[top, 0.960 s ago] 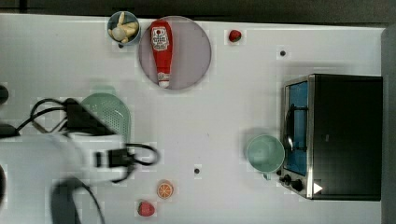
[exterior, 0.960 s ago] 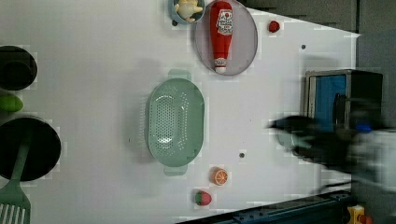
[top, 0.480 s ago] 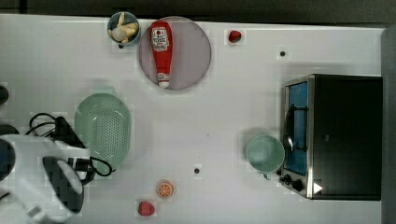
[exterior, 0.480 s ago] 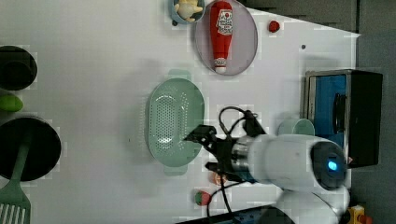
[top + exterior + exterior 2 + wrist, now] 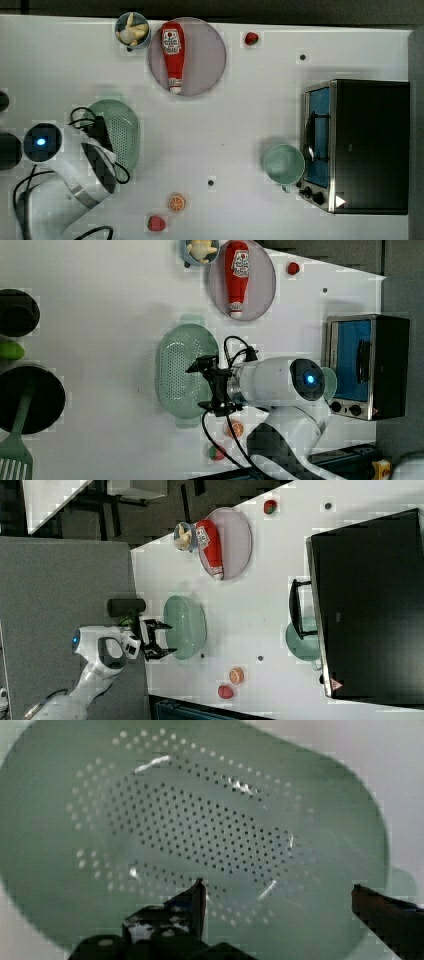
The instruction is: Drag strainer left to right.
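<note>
Item: pale mint-green oval perforated plastic strainer (image 5: 120,132), left-centre of the top view, on the white table (image 5: 225,125). Likely light, stiff, slippery. Your gripper (image 5: 202,385) hangs over it, released wide. Take hold at the rim wall.

Strainer (image 5: 177,372): mint-green, oval, holed bottom, on white tabletop (image 5: 100,315).
Claw (image 5: 201,385): spread wide over strainer.
Ketchup bottle (image 5: 236,277): on plate (image 5: 262,285), beyond strainer.

One strainer (image 5: 122,132), one cup (image 5: 283,164), perhaps two strawberries (image 5: 251,38).
</note>
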`<state>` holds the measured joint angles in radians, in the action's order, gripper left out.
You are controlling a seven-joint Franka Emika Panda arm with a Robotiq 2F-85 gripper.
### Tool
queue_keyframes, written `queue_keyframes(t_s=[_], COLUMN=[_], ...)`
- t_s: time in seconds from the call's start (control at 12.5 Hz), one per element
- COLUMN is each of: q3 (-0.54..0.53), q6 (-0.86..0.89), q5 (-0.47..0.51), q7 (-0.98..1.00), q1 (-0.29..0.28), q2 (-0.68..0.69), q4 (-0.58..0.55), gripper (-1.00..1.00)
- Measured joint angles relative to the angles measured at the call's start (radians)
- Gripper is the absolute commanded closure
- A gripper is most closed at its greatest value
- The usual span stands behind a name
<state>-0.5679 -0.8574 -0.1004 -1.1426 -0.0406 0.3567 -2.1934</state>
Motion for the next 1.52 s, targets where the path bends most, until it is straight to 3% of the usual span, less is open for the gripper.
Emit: queue_keyframes(t_s=[0.48, 1.52], q3=[0.075, 0.177], q6=[-0.147, -0.217], q5=[-0.091, -0.112], q7=[-0.146, -0.186], q1=[-0.046, -0.021], q2=[0.166, 0.166], q4=[-0.002, -0.016], gripper=[-1.0, -1.0])
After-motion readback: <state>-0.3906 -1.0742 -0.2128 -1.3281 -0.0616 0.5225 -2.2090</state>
